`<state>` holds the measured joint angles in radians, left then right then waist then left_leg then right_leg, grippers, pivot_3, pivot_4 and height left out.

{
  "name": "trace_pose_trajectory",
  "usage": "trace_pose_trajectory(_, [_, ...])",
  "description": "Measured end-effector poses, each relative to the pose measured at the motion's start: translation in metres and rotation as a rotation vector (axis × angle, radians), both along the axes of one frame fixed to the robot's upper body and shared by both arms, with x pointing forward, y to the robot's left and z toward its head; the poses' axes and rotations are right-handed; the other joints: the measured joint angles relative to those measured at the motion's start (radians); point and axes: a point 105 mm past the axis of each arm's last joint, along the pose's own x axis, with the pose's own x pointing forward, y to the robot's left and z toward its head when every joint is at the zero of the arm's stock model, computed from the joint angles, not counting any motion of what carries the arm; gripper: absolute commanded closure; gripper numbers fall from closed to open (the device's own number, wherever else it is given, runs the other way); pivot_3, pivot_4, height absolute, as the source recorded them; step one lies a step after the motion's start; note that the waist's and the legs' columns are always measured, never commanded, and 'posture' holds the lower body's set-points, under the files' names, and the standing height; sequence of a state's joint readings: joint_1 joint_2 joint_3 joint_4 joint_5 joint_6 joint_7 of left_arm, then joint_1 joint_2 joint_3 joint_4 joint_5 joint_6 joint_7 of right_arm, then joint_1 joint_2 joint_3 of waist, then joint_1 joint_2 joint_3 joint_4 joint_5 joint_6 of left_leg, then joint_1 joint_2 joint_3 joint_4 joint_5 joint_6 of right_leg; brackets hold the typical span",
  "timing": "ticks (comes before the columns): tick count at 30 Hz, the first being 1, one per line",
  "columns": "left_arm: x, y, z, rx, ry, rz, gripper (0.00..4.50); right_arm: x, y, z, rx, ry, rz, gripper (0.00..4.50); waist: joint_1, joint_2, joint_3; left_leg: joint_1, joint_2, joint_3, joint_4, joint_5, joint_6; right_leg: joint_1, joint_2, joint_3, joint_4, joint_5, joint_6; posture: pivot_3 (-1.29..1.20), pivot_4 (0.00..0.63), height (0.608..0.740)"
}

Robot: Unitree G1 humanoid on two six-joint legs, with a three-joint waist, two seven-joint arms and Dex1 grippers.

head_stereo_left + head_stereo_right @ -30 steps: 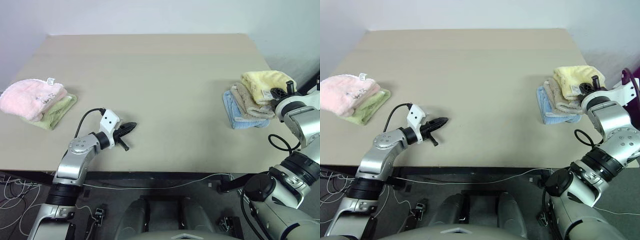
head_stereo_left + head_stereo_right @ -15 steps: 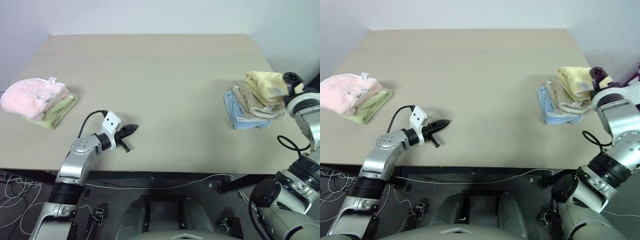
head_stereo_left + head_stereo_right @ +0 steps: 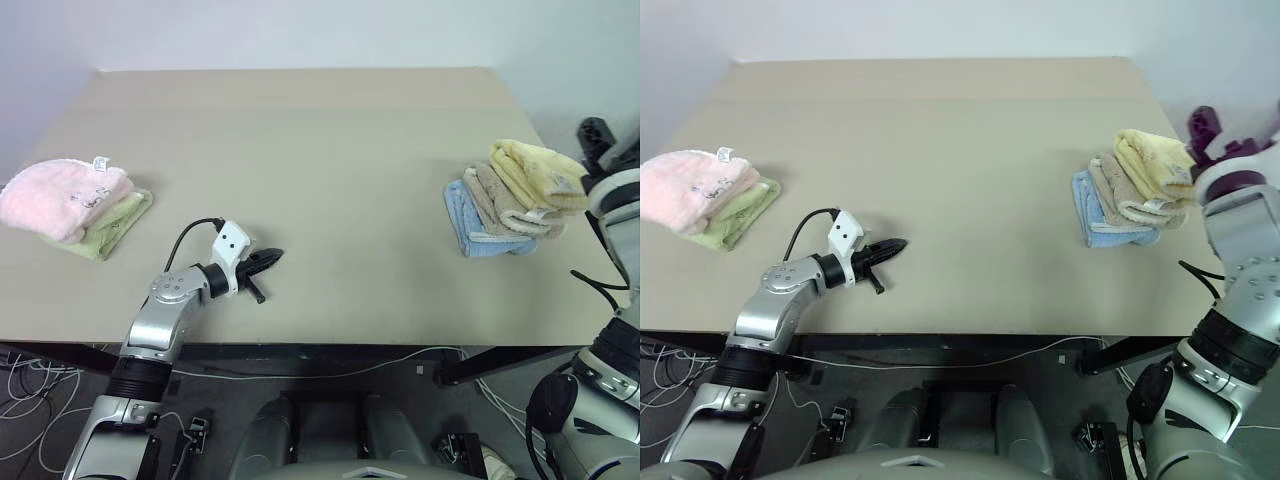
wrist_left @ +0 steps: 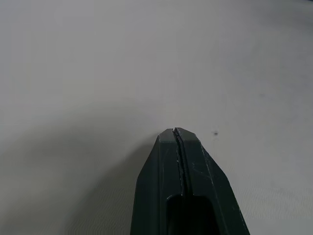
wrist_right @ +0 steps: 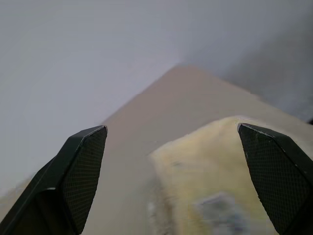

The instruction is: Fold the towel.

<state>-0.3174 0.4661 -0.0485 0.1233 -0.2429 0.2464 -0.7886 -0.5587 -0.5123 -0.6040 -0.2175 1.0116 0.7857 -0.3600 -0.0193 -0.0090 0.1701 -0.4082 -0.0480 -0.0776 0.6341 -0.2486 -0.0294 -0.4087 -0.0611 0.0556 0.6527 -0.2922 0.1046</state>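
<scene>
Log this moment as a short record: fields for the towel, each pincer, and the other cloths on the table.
towel: pale yellow towel, folded, top of the right-hand stack
stack below: tan towel over blue towel
left pincer: shut, empty, low over bare table
right pincer: open, empty, beside the yellow towel
left stack: pink towel on green towel
</scene>
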Motion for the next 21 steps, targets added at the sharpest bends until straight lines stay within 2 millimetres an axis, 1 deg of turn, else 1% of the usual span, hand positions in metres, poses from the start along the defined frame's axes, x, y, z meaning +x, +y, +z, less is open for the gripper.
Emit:
trace_pose_trajectory(1, [0.0, 0.003, 0.0, 0.005, -0.001, 0.011, 4.5, 0.003, 0.013, 0.002, -0.044, -0.01, 0.049, 0.02, 0.0, 0.0, 0.0, 0.0, 0.0, 0.0, 0.0, 0.0, 0.0, 0.0, 0.0, 0.0, 0.0, 0.0, 0.0, 0.0, 0.15, 0.74])
trace_pose_trajectory(3, [0.0, 0.01, 0.002, 0.006, -0.011, 0.034, 4.5, 0.007, 0.048, 0.007, -0.171, -0.031, 0.189, 0.02, -0.001, 0.0, 0.0, 0.0, 0.0, 0.0, 0.0, 0.0, 0.0, 0.0, 0.0, 0.0, 0.0, 0.0, 0.0, 0.0, 0.15, 0.74])
trace_pose_trajectory(4, [0.001, 0.012, 0.004, 0.008, -0.015, 0.043, 4.5, 0.008, 0.071, 0.005, -0.244, -0.037, 0.273, 0.02, -0.001, 0.0, 0.0, 0.0, 0.0, -0.001, 0.0, 0.0, 0.0, 0.0, 0.0, 0.0, 0.0, 0.0, 0.0, 0.0, 0.15, 0.74])
trace_pose_trajectory(5, [0.001, 0.016, 0.004, 0.011, -0.018, 0.055, 4.5, 0.008, 0.094, 0.0, -0.336, -0.033, 0.356, 0.02, -0.001, 0.0, 0.0, 0.0, 0.0, -0.001, 0.0, 0.0, 0.0, 0.0, 0.0, 0.0, 0.0, 0.0, 0.0, 0.0, 0.15, 0.74])
trace_pose_trajectory(6, [0.0, 0.021, 0.004, 0.014, -0.02, 0.073, 4.5, 0.006, 0.116, -0.011, -0.431, -0.022, 0.441, 0.02, 0.0, 0.0, 0.0, 0.0, 0.0, -0.001, 0.0, 0.0, 0.0, 0.0, 0.0, -0.001, -0.001, 0.0, 0.0, 0.0, 0.15, 0.74])
trace_pose_trajectory(7, [-0.001, 0.025, 0.003, 0.016, -0.018, 0.088, 4.5, 0.005, 0.132, -0.023, -0.491, -0.002, 0.507, 0.02, 0.0, 0.0, 0.0, 0.0, 0.0, -0.001, 0.0, 0.0, 0.0, 0.0, 0.0, -0.001, -0.001, 0.0, 0.0, 0.0, 0.15, 0.74])
trace_pose_trajectory(8, [-0.002, 0.031, 0.001, 0.017, -0.015, 0.108, 4.5, 0.003, 0.149, -0.041, -0.573, 0.011, 0.582, 0.02, 0.001, 0.0, 0.0, 0.0, 0.0, -0.001, 0.0, 0.0, 0.0, 0.0, 0.0, -0.001, -0.001, 0.0, 0.0, 0.0, 0.15, 0.74])
trace_pose_trajectory(9, [-0.004, 0.036, 0.0, 0.014, -0.011, 0.128, 4.5, 0.001, 0.161, -0.057, -0.624, 0.027, 0.638, 0.02, 0.002, 0.0, 0.0, 0.0, 0.0, -0.001, 0.0, 0.0, 0.0, 0.0, 0.0, -0.001, -0.001, 0.0, 0.0, 0.0, 0.15, 0.74])
trace_pose_trajectory(11, [-0.007, 0.046, -0.002, 0.003, -0.009, 0.163, 4.5, 0.001, 0.175, -0.079, -0.668, 0.054, 0.703, 0.02, 0.005, -0.001, 0.001, 0.0, 0.0, -0.001, 0.002, 0.0, 0.0, 0.0, -0.001, -0.001, -0.001, 0.0, 0.0, 0.0, 0.15, 0.74])
trace_pose_trajectory(12, [-0.007, 0.051, 0.0, -0.014, -0.016, 0.181, 4.5, 0.002, 0.181, -0.084, -0.674, 0.049, 0.717, 0.02, 0.006, -0.001, 0.001, 0.0, -0.001, -0.002, 0.002, 0.0, 0.0, 0.001, -0.001, -0.002, -0.001, 0.0, 0.0, 0.0, 0.15, 0.74])
trace_pose_trajectory(14, [-0.008, 0.064, 0.006, -0.048, -0.036, 0.232, 4.5, 0.006, 0.188, -0.091, -0.678, 0.023, 0.735, 0.02, 0.005, -0.002, 0.0, 0.0, 0.0, -0.003, 0.002, 0.0, 0.0, 0.001, -0.001, -0.002, -0.001, 0.0, 0.0, 0.0, 0.15, 0.74])
trace_pose_trajectory(16, [-0.01, 0.074, 0.013, -0.07, -0.062, 0.277, 4.5, 0.009, 0.191, -0.102, -0.705, 0.024, 0.756, 0.02, 0.006, -0.002, 0.0, 0.0, -0.001, -0.003, 0.002, 0.0, 0.0, 0.001, -0.001, -0.002, -0.001, 0.0, 0.0, 0.0, 0.15, 0.74])
trace_pose_trajectory(18, [-0.013, 0.078, 0.018, -0.078, -0.082, 0.297, 4.5, 0.011, 0.194, -0.111, -0.732, 0.024, 0.776, 0.02, 0.006, -0.002, 0.0, 0.0, -0.001, -0.003, 0.002, 0.0, 0.0, 0.001, -0.001, -0.002, -0.001, 0.0, 0.0, 0.0, 0.15, 0.74])
trace_pose_trajectory(21, [-0.014, 0.081, 0.024, -0.089, -0.106, 0.318, 4.5, 0.012, 0.202, -0.115, -0.714, 0.007, 0.801, 0.02, 0.005, -0.002, 0.0, 0.0, -0.001, -0.003, 0.002, 0.0, 0.0, 0.001, -0.001, -0.003, -0.001, 0.0, 0.0, 0.0, 0.15, 0.74])
